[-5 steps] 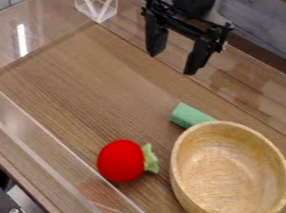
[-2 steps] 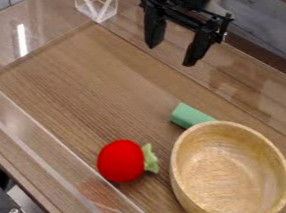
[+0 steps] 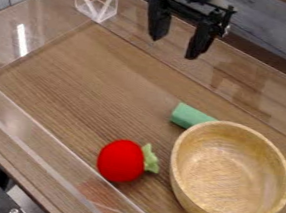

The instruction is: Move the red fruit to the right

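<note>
From my seat I see the gripper (image 3: 180, 41) hanging over the far edge of the worktop (image 3: 94, 91), pointing straight down. Its two dark fingers (image 3: 158, 25) stand wide apart with nothing between them, and they are well clear of the wood below.

The red fruit (image 3: 123, 161) lies near the front edge of the worktop, a little left of the middle, well apart from the gripper. It rests on its side, its green leafy tuft (image 3: 150, 159) pointing toward the wooden bowl (image 3: 232, 176). I read the fruit as just beside the bowl's left wall; whether the tuft touches the rim I cannot tell.

The bowl sits upright in the front right corner with nothing in it that I can see. A pale green flat block (image 3: 192, 116) lies behind it, toward the right edge, close to the bowl's far rim or partly hidden by it.

A clear low wall (image 3: 37, 158) runs round the worktop along the front and left edges. At the far left corner a small clear folded piece (image 3: 94, 2) stands upright; I cannot make out what it is.
</note>
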Robot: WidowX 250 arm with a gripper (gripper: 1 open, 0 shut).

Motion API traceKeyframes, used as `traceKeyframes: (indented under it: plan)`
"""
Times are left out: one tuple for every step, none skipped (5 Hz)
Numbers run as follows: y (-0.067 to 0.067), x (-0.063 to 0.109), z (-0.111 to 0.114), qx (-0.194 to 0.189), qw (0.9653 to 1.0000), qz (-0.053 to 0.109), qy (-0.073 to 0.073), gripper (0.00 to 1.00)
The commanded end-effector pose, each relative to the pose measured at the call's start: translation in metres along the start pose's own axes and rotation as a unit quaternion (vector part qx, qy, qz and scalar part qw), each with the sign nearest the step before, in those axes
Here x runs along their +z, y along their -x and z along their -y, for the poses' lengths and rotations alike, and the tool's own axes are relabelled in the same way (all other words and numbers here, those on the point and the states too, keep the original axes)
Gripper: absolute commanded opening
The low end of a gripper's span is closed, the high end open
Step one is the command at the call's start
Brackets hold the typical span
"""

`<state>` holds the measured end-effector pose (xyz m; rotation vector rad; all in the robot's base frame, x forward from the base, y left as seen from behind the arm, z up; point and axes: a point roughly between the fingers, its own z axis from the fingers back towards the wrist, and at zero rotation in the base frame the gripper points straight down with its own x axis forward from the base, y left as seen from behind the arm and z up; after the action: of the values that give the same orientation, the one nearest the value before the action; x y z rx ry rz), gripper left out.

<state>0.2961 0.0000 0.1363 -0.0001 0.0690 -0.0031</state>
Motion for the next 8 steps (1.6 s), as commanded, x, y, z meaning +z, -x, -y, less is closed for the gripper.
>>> traceKeyframes:
  plan:
    - [-0.004, 0.017, 0.004, -0.012, 0.9995, 0.028, 0.005, 1.0]
    - [-0.007, 0.006, 0.001, -0.016, 0.9996, 0.021, 0.007, 1.0]
    - [-0.009, -0.003, -0.004, -0.018, 0.9997, 0.018, 0.004, 1.0]
    - [0.003, -0.016, -0.015, -0.031, 0.9995, 0.001, 0.007, 1.0]
    - [0.033, -0.021, -0.018, -0.076, 0.9971, 0.006, 0.006, 1.0]
    - [0.055, -0.027, -0.02, -0.11, 0.9938, 0.011, 0.004, 1.0]
    - [0.069, -0.038, -0.016, -0.097, 0.9952, 0.015, 0.003, 1.0]
    - [0.076, -0.05, -0.011, -0.078, 0.9967, 0.024, 0.0, 1.0]
